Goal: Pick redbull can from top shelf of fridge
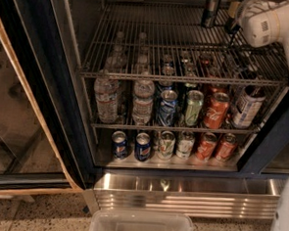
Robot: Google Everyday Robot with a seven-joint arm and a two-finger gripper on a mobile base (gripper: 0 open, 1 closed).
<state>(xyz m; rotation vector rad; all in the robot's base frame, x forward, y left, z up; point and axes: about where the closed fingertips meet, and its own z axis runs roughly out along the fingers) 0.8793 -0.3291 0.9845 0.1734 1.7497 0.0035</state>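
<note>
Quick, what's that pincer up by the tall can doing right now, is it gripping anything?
Pincer: over the top shelf, just right of the redbull can; closed; whether holding anything thin cannot be told.

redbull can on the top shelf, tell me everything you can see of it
The redbull can is tall and slim, dark blue with a paler silvery patch, and looks like metal. It stands upright towards the back right of the top shelf, with its base on the wire rods. Its top is cut off by the picture's upper edge. The gripper is close beside it on the right, and I cannot tell whether the two touch.
</note>
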